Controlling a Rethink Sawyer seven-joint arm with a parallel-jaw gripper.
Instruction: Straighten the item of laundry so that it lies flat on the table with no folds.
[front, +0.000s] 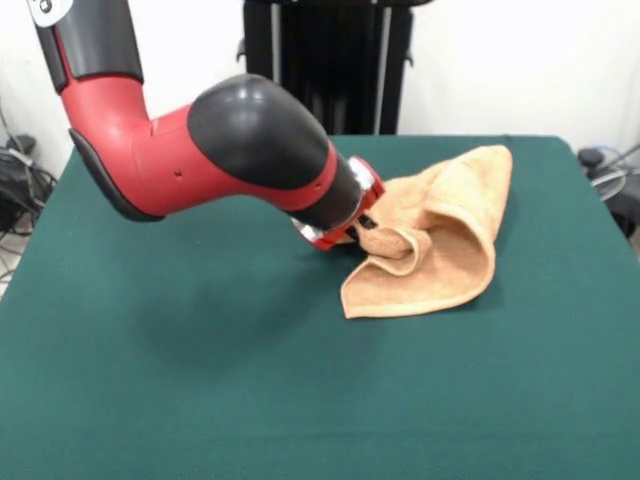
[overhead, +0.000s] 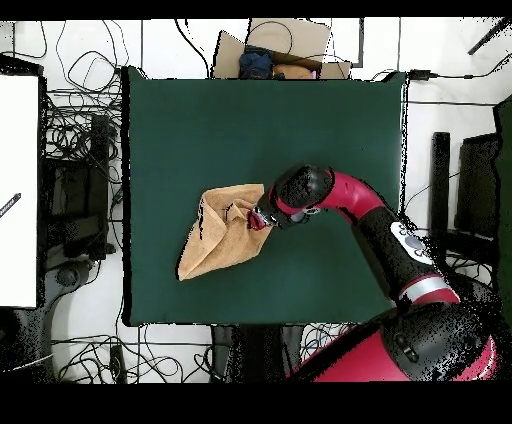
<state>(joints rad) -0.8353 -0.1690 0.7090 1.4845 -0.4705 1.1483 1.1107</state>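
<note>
The peach-orange towel (front: 440, 235) (overhead: 220, 235) lies crumpled and folded over itself on the green bench (front: 200, 380) (overhead: 320, 120), toward the front view's right. The end effector (front: 362, 228) (overhead: 258, 219) presses into its folds; the cloth and the bulky wrist hide the tips, so whether it grips cannot be told. Cables (overhead: 80, 130) and a cardboard box (overhead: 285, 45) surround the bench on the floor.
</note>
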